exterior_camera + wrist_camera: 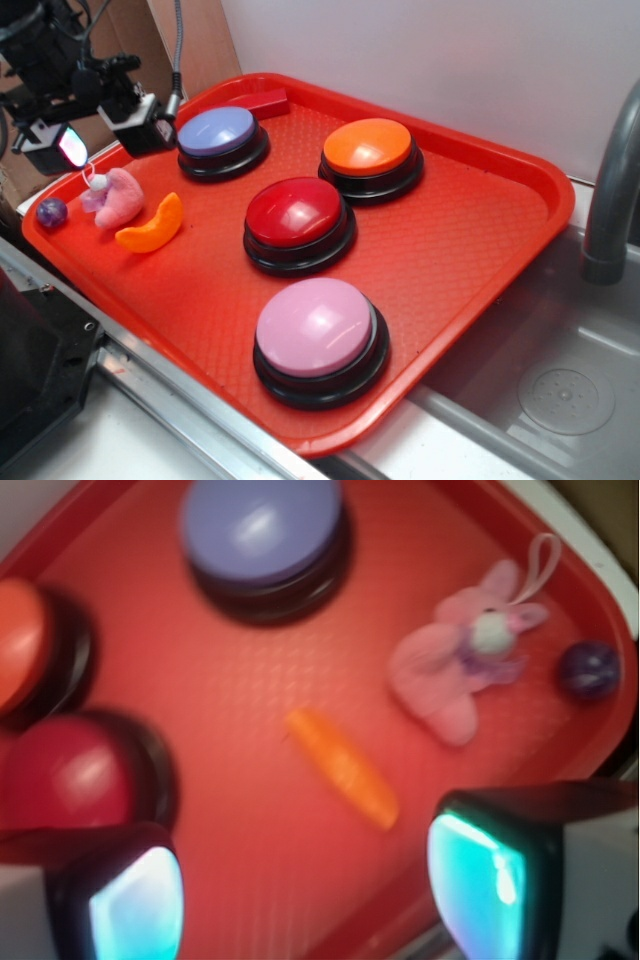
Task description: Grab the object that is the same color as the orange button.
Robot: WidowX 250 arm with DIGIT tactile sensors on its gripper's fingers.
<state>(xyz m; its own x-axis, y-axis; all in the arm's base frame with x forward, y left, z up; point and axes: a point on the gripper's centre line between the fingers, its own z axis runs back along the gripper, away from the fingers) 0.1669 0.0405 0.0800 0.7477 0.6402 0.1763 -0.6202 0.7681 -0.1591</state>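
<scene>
The object, a small glossy orange crescent (151, 226) (343, 768), lies on the red tray near its left edge, beside a pink plush bunny. The orange button (368, 148) (17, 645) with its black base stands at the tray's back. My gripper (106, 128) (307, 892) hangs open above the tray's left corner, up and to the left of the crescent, with nothing between its fingers. In the wrist view the crescent lies ahead of the wide gap between the two glowing pads (478, 880).
On the red tray (470, 250) stand a blue button (219, 135), a red button (296, 214) and a pink button (316, 330). A pink plush bunny (117, 196) and a small purple ball (52, 211) lie by the left rim. A sink and grey faucet (610, 190) are at right.
</scene>
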